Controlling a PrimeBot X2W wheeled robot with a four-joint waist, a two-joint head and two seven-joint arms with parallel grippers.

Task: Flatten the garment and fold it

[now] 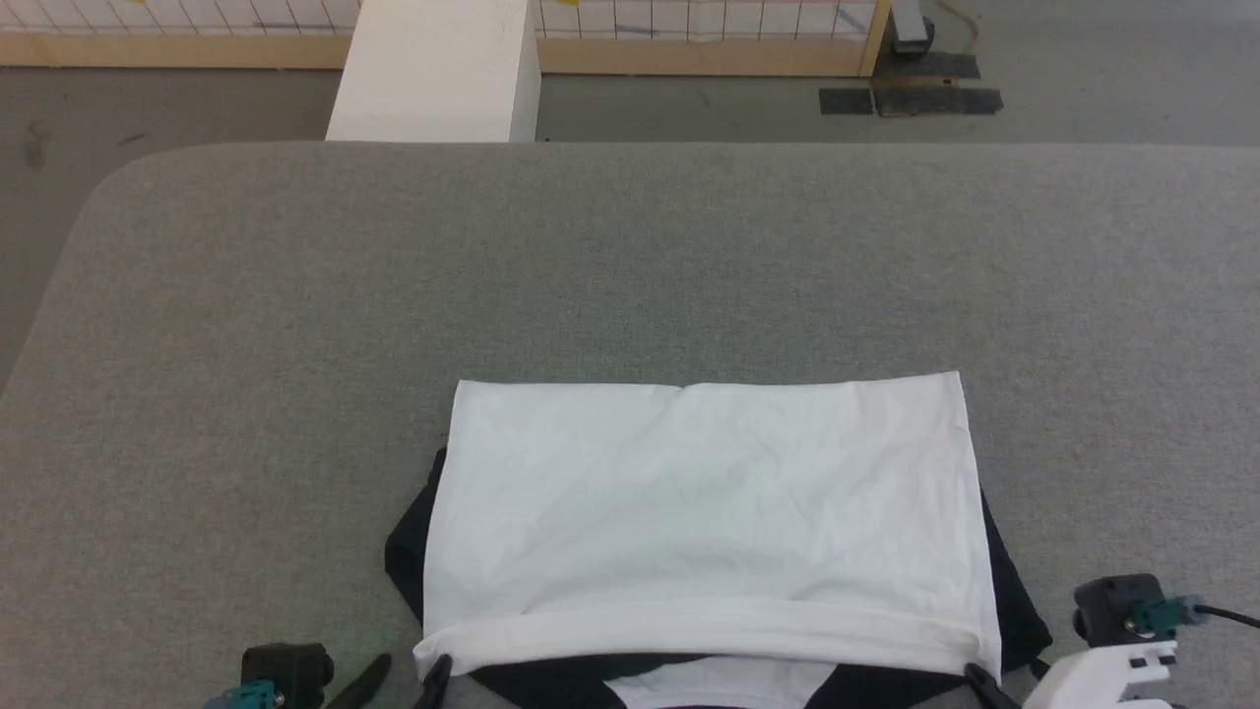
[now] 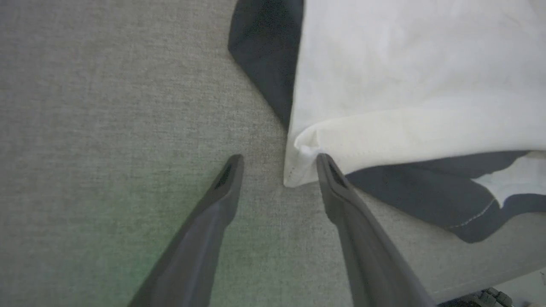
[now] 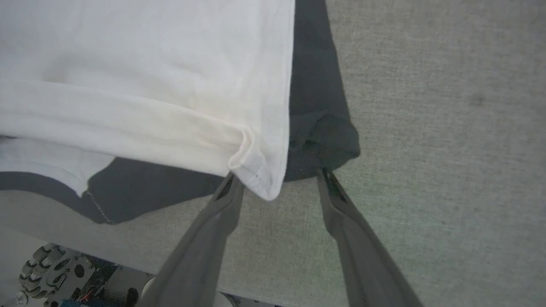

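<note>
Wrist views, lower centre: left gripper [image 2: 277,160] and right gripper [image 3: 279,177], dark fingers spread, tips at near corners of shirt [image 1: 704,492], nothing pinched. Head view, lower centre: shirt, soft white rectangle over black sleeves, near hem rolled. Table [image 1: 630,256]: grey felt-like cover, rounded corner. Top: white block [image 1: 433,69], wood-framed grid panel [image 1: 709,30].

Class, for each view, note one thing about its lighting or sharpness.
Head view: even, diffuse light; the garment looks crisp, creases faint. Left wrist view: soft overall, a green tint on the table at lower left. Right wrist view: the right tool blurs toward the bottom edge.
</note>
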